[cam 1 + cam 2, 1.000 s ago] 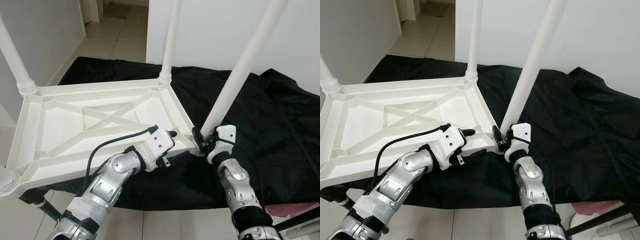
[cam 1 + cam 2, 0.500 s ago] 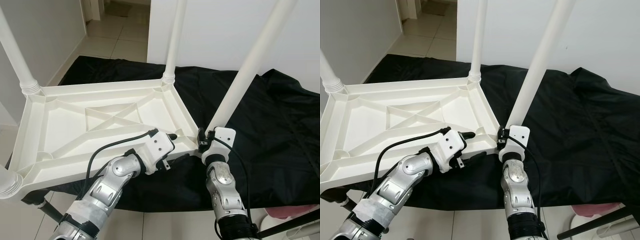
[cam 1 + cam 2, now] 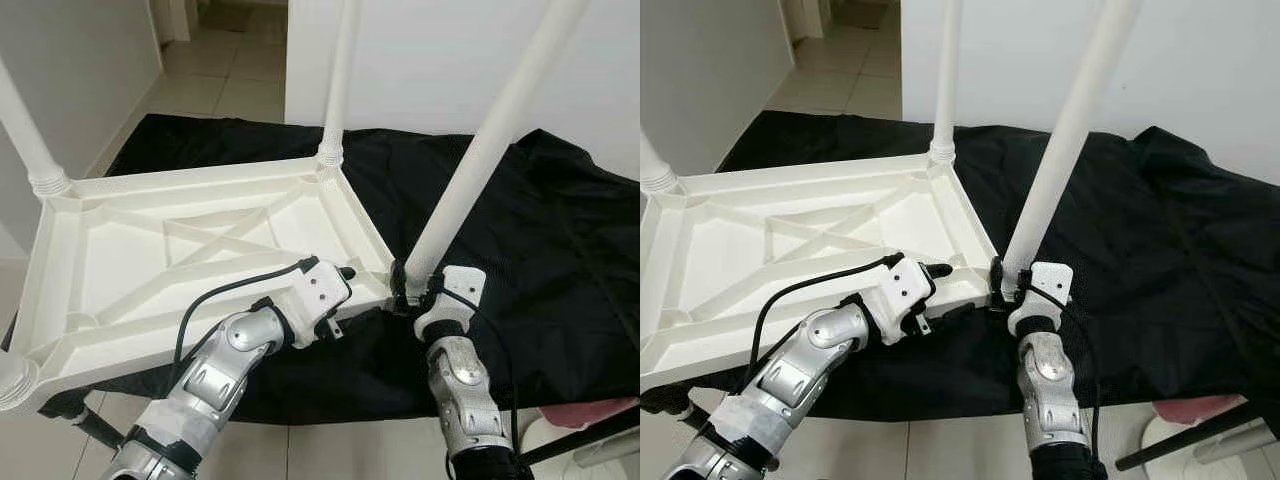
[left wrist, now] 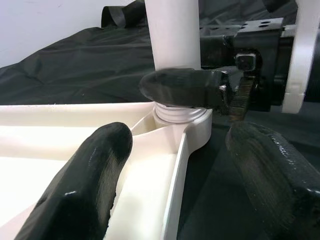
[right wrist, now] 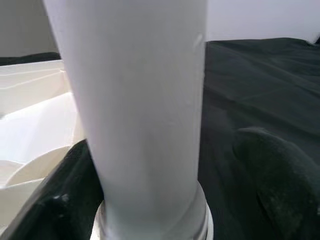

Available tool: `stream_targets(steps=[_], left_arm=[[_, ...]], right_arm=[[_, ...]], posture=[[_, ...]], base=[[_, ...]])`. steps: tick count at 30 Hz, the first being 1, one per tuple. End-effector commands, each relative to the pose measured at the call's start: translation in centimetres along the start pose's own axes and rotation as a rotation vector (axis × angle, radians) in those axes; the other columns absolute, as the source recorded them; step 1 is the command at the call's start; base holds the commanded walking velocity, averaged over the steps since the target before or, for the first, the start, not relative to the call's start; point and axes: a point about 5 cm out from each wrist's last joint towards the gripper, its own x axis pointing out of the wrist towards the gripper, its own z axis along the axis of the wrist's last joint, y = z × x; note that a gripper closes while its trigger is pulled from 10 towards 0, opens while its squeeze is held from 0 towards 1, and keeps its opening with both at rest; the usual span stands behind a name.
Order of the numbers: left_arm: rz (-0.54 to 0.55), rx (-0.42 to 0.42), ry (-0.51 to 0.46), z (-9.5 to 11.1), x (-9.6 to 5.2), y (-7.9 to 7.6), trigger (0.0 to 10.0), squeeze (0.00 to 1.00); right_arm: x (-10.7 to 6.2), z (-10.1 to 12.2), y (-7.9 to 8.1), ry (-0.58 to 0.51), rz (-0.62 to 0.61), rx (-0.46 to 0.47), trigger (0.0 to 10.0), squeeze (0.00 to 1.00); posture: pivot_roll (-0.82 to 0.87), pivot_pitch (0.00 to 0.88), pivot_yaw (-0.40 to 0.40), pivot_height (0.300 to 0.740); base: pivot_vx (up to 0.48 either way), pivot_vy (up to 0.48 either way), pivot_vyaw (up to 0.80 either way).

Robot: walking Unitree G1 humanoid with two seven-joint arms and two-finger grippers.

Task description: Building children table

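Last leg going into the upturned children's table; three corners already carry theirs.

The white tabletop point(image 3: 150, 270) lies underside up on a black sheet point(image 3: 560, 260), legs standing at the far left point(image 3: 25, 140), far right point(image 3: 340, 80) and near-left corners. The right pincer point(image 3: 1002, 290) stands open around the base of the fourth leg point(image 3: 480, 160) at its near-right socket; seating it appears to be what remains. The left pincer point(image 4: 170, 165) sits spread across the tabletop's rim beside that socket. Against half a second ago, the right forearm has swung outward and the leg leans slightly differently.
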Motion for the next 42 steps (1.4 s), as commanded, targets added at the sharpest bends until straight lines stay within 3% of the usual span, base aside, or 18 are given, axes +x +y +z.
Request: stream_targets(steps=[1,3,4,5,12,17,25,26,27,29,30,31,41,42], left_arm=[[0.006,0.001,0.012,0.1,0.0,0.3,10.0,0.00],[0.008,-0.001,0.015,0.1,0.0,0.4,10.0,0.00],[0.005,0.000,0.012,0.1,0.0,0.5,10.0,0.00],[0.001,0.002,0.012,0.1,-0.1,0.5,10.0,0.00],[-0.026,-0.010,0.024,0.1,-0.2,0.2,10.0,0.00],[-0.011,-0.005,0.026,0.3,-0.1,0.3,10.0,0.00],[-0.027,0.022,0.032,0.2,-0.2,0.2,10.0,0.00],[-0.025,0.020,0.034,0.3,-0.2,0.2,10.0,0.00],[-0.025,0.018,0.035,0.3,-0.2,0.2,10.0,0.00],[-0.027,0.019,0.035,0.4,-0.3,0.3,10.0,0.00],[-0.027,0.019,0.035,0.4,-0.3,0.3,10.0,0.00],[-0.027,0.020,0.037,0.4,-0.3,0.3,10.0,0.00],[-0.014,0.019,0.041,0.3,-0.4,0.2,10.0,0.00],[-0.009,0.022,0.032,0.4,-0.4,0.2,10.0,0.00]], right_arm=[[-0.4,-0.1,-0.7,-0.003,0.009,0.013,10.0,1.00],[-0.5,-0.2,-0.8,-0.001,0.040,0.028,10.0,1.00],[-0.5,-0.2,-1.1,-0.002,0.086,0.027,10.0,0.58],[-0.6,-0.1,-1.3,-0.004,0.122,0.014,10.0,0.00],[0.0,0.4,-1.9,-0.011,0.293,-0.046,10.0,0.00],[2.0,1.2,-2.2,0.003,0.435,-0.123,10.0,0.00],[3.1,1.0,-1.5,0.041,0.534,-0.120,9.9,0.00],[3.2,0.8,-1.4,0.051,0.546,-0.123,9.1,0.00],[3.3,0.6,-1.3,0.060,0.560,-0.129,7.3,0.00],[3.2,0.1,-1.1,0.080,0.595,-0.134,1.0,0.00],[3.2,0.1,-1.1,0.080,0.595,-0.134,1.0,0.00],[3.2,0.0,-1.1,0.085,0.604,-0.130,0.0,0.00],[3.3,-0.6,-1.8,0.102,0.599,-0.128,0.0,0.00],[3.2,-0.7,-2.0,0.104,0.582,-0.128,4.2,0.00]], posture=[[-0.05,0.000,-0.044,0.740],[-0.05,0.000,-0.043,0.740],[-0.05,0.000,-0.038,0.740],[-0.05,0.000,-0.038,0.740],[-0.05,0.000,-0.045,0.740],[-0.04,0.000,-0.047,0.740],[-0.02,0.000,-0.046,0.740],[-0.01,0.000,-0.050,0.740],[-0.01,0.000,-0.050,0.740],[-0.01,0.000,-0.053,0.740],[-0.01,0.000,-0.053,0.740],[-0.01,0.000,-0.053,0.740],[0.00,0.000,-0.061,0.740],[0.00,0.000,-0.067,0.740]], base=[[0.000,0.000,0.00],[0.000,0.000,0.00],[0.000,0.000,0.00],[0.000,0.000,0.00],[0.000,0.000,0.00],[0.000,0.000,0.00],[0.000,0.000,0.00],[0.000,0.000,0.00],[0.000,0.000,0.00],[0.000,0.000,0.00],[0.000,0.000,0.00],[0.000,0.000,0.00],[0.000,0.000,0.00],[0.000,0.000,0.00]])
